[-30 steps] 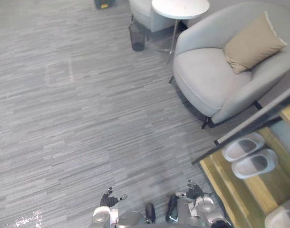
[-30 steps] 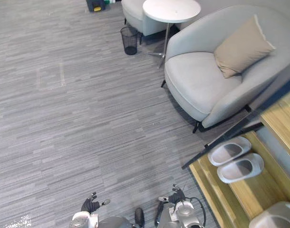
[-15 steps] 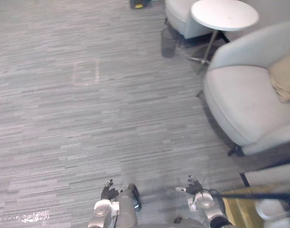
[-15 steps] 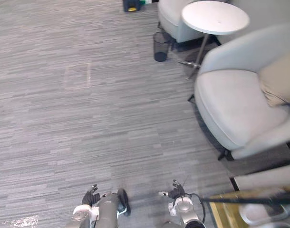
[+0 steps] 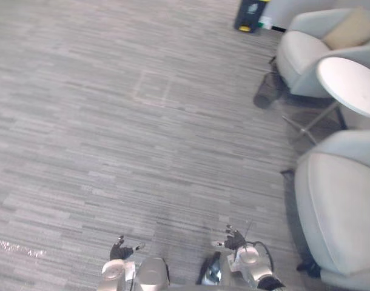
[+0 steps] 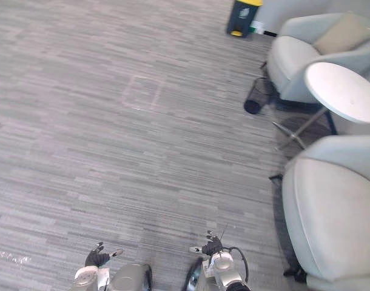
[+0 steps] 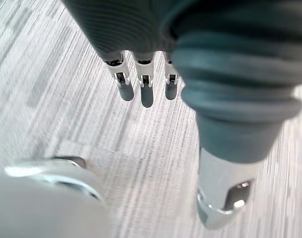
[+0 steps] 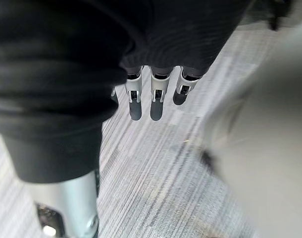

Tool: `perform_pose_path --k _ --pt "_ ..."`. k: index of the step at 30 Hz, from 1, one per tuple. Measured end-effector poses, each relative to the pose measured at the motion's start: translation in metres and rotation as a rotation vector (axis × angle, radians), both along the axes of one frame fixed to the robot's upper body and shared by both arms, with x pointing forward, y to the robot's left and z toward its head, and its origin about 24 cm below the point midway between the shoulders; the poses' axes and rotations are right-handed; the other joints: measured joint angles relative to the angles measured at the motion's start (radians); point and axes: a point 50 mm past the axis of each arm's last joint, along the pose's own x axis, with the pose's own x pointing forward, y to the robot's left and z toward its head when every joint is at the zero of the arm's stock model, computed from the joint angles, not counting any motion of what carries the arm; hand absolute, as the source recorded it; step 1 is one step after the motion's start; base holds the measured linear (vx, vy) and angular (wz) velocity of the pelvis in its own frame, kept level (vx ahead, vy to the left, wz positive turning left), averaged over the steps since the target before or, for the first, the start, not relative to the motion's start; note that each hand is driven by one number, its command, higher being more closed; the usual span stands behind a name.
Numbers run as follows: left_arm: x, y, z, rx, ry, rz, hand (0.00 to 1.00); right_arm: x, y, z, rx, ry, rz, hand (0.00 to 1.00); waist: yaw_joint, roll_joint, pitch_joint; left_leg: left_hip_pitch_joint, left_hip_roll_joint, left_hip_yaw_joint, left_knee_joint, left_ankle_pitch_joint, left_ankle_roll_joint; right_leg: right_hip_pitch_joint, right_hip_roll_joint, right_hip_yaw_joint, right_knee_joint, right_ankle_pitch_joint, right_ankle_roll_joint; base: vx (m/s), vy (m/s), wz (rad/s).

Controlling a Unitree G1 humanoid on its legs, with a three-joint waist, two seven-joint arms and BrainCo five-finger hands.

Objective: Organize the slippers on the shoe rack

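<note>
**View swung off the rack, hands empty**

The camera has turned. It now looks at grey floor (image 5: 112, 121), with an armchair (image 5: 339, 206) at 4 o'clock and a side table (image 5: 352, 85) at 2. A second ago the slippers sat paired on the shoe rack at 4 o'clock. The left hand (image 5: 119, 250) and right hand (image 5: 235, 240) are released, fingers straight, carrying nothing. Judgement: the robot is probably searching for more slippers.
</note>
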Motion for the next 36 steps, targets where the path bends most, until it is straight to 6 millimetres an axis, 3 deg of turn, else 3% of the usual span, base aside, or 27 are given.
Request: perform_pose_path --k 1,2,3,5,6,7,8,9,10,14,15,16,17,18,19,20,21,22,23,24,26,29,31,33,34,35,36 --pt "-0.002 0.000 -0.001 0.001 0.004 0.002 0.00 -0.001 0.000 0.000 -0.001 0.002 -0.001 0.00 -0.002 -0.006 -0.004 0.011 -0.005 -0.018 0.000 -0.013 -0.006 -0.008 0.004 0.017 -0.007 0.021 -0.007 0.67 -0.264 1.46" --pt "-0.006 -0.004 -0.003 -0.009 0.016 0.007 0.00 -0.004 -0.007 -0.001 -0.012 0.009 -0.014 0.00 -0.024 0.007 -0.019 0.040 0.004 -0.092 0.004 -0.047 -0.028 0.002 0.013 0.022 0.058 0.062 -0.051 0.62 -0.252 1.14" --pt "-0.007 -0.008 -0.004 -0.020 0.017 0.006 0.00 -0.003 -0.008 -0.001 -0.016 0.006 -0.017 0.00 -0.020 0.022 -0.035 0.045 0.021 -0.105 0.001 -0.043 -0.035 0.004 0.015 -0.006 0.075 0.037 -0.063 0.78 -0.311 1.27" --pt "-0.008 -0.022 -0.006 -0.061 0.019 0.012 0.00 0.003 -0.020 0.003 -0.040 -0.010 -0.033 0.00 -0.020 0.058 -0.040 -0.022 0.058 -0.083 0.147 0.015 -0.087 0.044 0.016 -0.075 0.099 -0.045 -0.074 0.68 -0.249 0.75" --pt "-0.007 -0.022 -0.006 -0.064 0.017 0.022 0.00 0.002 -0.021 0.002 -0.044 -0.001 -0.033 0.00 -0.018 0.068 -0.036 -0.055 0.080 -0.048 0.245 0.053 -0.095 0.085 0.023 -0.090 0.079 -0.060 -0.074 0.56 -0.207 0.56" --pt "-0.005 -0.020 -0.005 -0.066 0.007 0.035 0.00 -0.001 -0.019 0.000 -0.045 0.009 -0.027 0.00 -0.009 0.077 -0.027 -0.124 0.150 0.035 0.440 0.127 -0.078 0.176 0.044 -0.103 0.016 -0.069 -0.085 0.53 -0.177 0.28" --pt "-0.003 -0.017 -0.004 -0.059 -0.004 0.044 0.00 -0.001 -0.015 0.000 -0.041 0.011 -0.017 0.00 0.000 0.069 -0.020 -0.161 0.203 0.121 0.558 0.112 -0.056 0.248 0.057 -0.104 -0.034 -0.072 -0.090 0.52 -0.132 0.17" --pt "-0.001 -0.015 -0.003 -0.058 -0.011 0.053 0.00 -0.001 -0.013 0.000 -0.034 0.010 -0.020 0.00 0.004 0.069 -0.016 -0.184 0.220 0.167 0.608 0.096 -0.037 0.296 0.057 -0.106 -0.068 -0.072 -0.090 0.49 -0.116 0.09" --pt "0.001 -0.014 -0.001 -0.058 -0.023 0.059 0.00 -0.001 -0.011 0.000 -0.028 0.009 -0.021 0.00 0.004 0.052 -0.010 -0.223 0.225 0.205 0.633 0.082 -0.024 0.345 0.053 -0.112 -0.108 -0.072 -0.090 0.46 -0.076 0.18" --pt "0.022 -0.007 0.012 -0.037 -0.110 0.058 0.00 0.004 -0.010 0.002 -0.011 -0.004 -0.045 0.00 0.030 0.018 0.008 -0.425 0.182 0.276 0.408 0.086 -0.007 0.479 0.014 -0.167 -0.229 -0.073 -0.082 0.48 0.071 0.22" --pt "0.026 -0.005 0.015 -0.036 -0.136 0.064 0.00 0.007 -0.009 0.003 -0.010 -0.012 -0.046 0.00 0.036 0.009 0.014 -0.459 0.151 0.296 0.229 0.146 0.015 0.505 -0.011 -0.192 -0.227 -0.086 -0.056 0.54 0.263 0.13" --pt "0.026 -0.003 0.016 -0.037 -0.146 0.077 0.00 0.009 -0.008 0.004 -0.008 -0.016 -0.044 0.00 0.041 0.010 0.015 -0.458 0.127 0.300 0.089 0.290 0.034 0.537 -0.024 -0.202 -0.226 -0.106 -0.018 0.57 0.266 0.34" --pt "0.033 0.005 0.021 -0.019 -0.164 0.086 0.00 0.009 0.000 0.004 0.007 -0.019 -0.040 0.00 0.046 -0.047 0.023 -0.436 0.071 0.319 0.089 0.303 0.074 0.562 -0.066 -0.205 -0.232 -0.121 0.009 0.47 0.191 0.34" --pt "0.035 0.007 0.022 -0.013 -0.172 0.087 0.00 0.014 0.002 0.006 0.015 -0.031 -0.032 0.00 0.045 -0.054 0.023 -0.443 0.067 0.318 0.092 0.294 0.081 0.552 -0.064 -0.203 -0.236 -0.115 0.007 0.55 0.172 0.34" --pt "0.033 0.012 0.021 -0.002 -0.156 0.090 0.00 0.025 0.009 0.012 0.028 -0.067 -0.021 0.00 0.059 -0.052 0.026 -0.445 0.070 0.300 0.132 0.252 0.084 0.554 -0.032 -0.180 -0.239 -0.033 0.016 0.53 0.167 0.12" --pt "0.029 0.013 0.018 -0.008 -0.137 0.101 0.00 0.026 0.010 0.013 0.031 -0.075 -0.020 0.00 0.062 -0.053 0.025 -0.431 0.071 0.298 0.164 0.219 0.097 0.560 -0.038 -0.193 -0.210 -0.011 0.035 0.61 0.230 0.05" --pt "0.021 0.014 0.014 -0.007 -0.105 0.112 0.00 0.025 0.011 0.012 0.034 -0.077 -0.018 0.00 0.075 -0.048 0.027 -0.385 0.071 0.297 0.193 0.159 0.097 0.558 -0.067 -0.170 -0.086 0.004 0.062 0.49 0.217 0.03" --pt "0.013 0.015 0.010 -0.007 -0.074 0.118 0.00 0.025 0.012 0.012 0.037 -0.075 -0.017 0.00 0.075 -0.042 0.030 -0.328 0.067 0.296 0.192 0.105 0.085 0.508 -0.106 -0.136 0.110 0.023 0.064 0.47 0.238 0.03" --pt "0.009 0.016 0.008 -0.005 -0.057 0.119 0.00 0.024 0.013 0.012 0.040 -0.073 -0.017 0.00 0.074 -0.039 0.032 -0.301 0.065 0.294 0.196 0.085 0.084 0.461 -0.134 -0.117 0.254 0.042 0.050 0.43 0.225 0.13" --pt "0.003 0.017 0.004 -0.002 -0.025 0.118 0.00 0.020 0.014 0.010 0.045 -0.061 -0.015 0.00 0.067 -0.036 0.035 -0.247 0.056 0.283 0.192 0.050 0.078 0.356 -0.169 -0.094 0.521 0.024 0.020 0.39 0.173 0.25" --pt "-0.007 0.018 0.000 0.002 0.006 0.120 0.00 0.016 0.016 0.008 0.051 -0.048 -0.009 0.00 0.047 -0.025 0.041 -0.155 0.040 0.268 0.150 0.021 0.079 0.256 -0.181 -0.109 0.698 -0.021 -0.025 0.44 0.119 0.28" --pt "-0.018 0.018 -0.003 0.001 0.035 0.125 0.00 0.008 0.016 0.004 0.053 -0.026 -0.012 0.00 0.027 -0.012 0.036 -0.029 0.031 0.267 0.051 0.014 0.071 0.129 -0.149 -0.184 0.612 -0.105 -0.063 0.42 0.052 0.09" --pt "-0.017 0.015 -0.004 -0.006 0.032 0.121 0.00 0.008 0.013 0.004 0.046 -0.027 -0.008 0.00 0.005 0.001 0.043 0.054 0.031 0.252 -0.025 0.015 0.069 0.035 -0.072 -0.247 0.310 -0.113 -0.063 0.47 -0.014 0.32" --pt "-0.010 0.008 -0.003 -0.013 0.021 0.089 0.00 0.010 0.011 0.005 0.040 -0.034 -0.006 0.00 -0.013 0.004 0.045 0.122 0.026 0.236 -0.093 0.020 0.044 -0.002 0.005 -0.276 -0.012 -0.001 -0.058 0.54 -0.058 0.48" --pt "-0.009 0.006 -0.003 -0.012 0.020 0.076 0.00 0.009 0.011 0.004 0.038 -0.030 -0.004 0.00 -0.015 -0.002 0.041 0.143 0.017 0.232 -0.112 0.019 0.029 -0.002 0.017 -0.279 -0.080 0.034 -0.058 0.47 -0.073 0.50" --pt "-0.008 0.004 -0.003 -0.008 0.023 0.055 0.00 0.007 0.010 0.003 0.028 -0.024 0.005 0.00 -0.017 -0.012 0.037 0.200 -0.005 0.207 -0.141 0.002 -0.014 -0.007 0.029 -0.266 -0.123 0.098 -0.102 0.62 -0.124 0.69" --pt "-0.009 0.003 -0.004 -0.011 0.027 0.050 0.00 0.007 0.006 0.003 0.016 -0.025 0.005 0.00 -0.030 -0.013 0.023 0.237 -0.002 0.168 -0.138 -0.012 -0.036 -0.011 0.035 -0.196 -0.067 0.203 -0.188 0.63 -0.141 0.66"
